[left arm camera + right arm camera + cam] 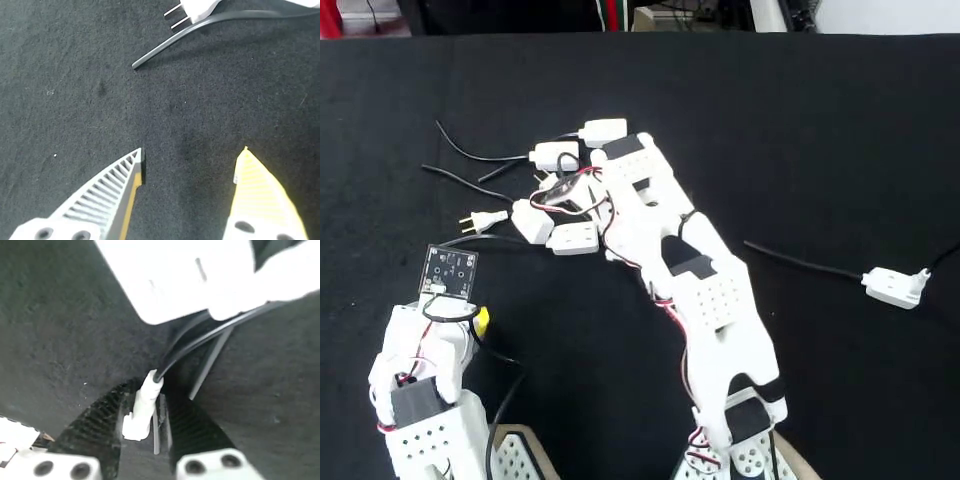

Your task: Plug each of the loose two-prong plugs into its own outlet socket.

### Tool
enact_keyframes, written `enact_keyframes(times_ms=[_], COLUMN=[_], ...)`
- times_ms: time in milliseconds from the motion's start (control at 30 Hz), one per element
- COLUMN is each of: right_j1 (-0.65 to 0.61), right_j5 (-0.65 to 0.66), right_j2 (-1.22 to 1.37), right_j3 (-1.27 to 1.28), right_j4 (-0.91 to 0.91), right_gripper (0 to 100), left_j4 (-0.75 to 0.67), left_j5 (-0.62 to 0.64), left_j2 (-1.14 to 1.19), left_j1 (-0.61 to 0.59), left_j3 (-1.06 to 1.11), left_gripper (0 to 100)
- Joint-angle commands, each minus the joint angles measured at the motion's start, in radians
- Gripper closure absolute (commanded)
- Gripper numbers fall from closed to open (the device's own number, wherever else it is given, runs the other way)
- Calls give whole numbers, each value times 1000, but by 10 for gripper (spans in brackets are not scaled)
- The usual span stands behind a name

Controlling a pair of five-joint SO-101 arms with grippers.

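Note:
My right gripper [147, 390] is shut on a small white two-prong plug [141, 412] with a black cable, right in front of a white outlet socket [175, 280] whose slots face it. From above, that gripper [560, 192] sits inside a cluster of white sockets [572, 237] and cables. A loose plug [485, 221] lies left of the cluster with its prongs [177, 17] pointing away from it. My left gripper [192, 150] hovers open over bare cloth a little short of that plug, with nothing between its fingers.
Two more white sockets [603, 130] [556, 155] lie at the cluster's far side, trailing black cables [470, 152]. A separate white socket [892, 287] with its cable lies far right. The black cloth [800, 130] covers the table.

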Motion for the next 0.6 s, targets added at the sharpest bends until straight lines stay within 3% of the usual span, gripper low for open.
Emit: enact_keyframes(times_ms=[0,567], right_j1=[-29,66], right_j5=[-61,-241], right_j2=[-25,-581], right_j3=[-41,24], right_j4=[38,32], right_gripper=[987,984], left_j4=[5,5], left_j5=[-5,-5], left_j2=[3,5], left_j1=[1,1], left_j3=[18,18], left_gripper=[707,707])
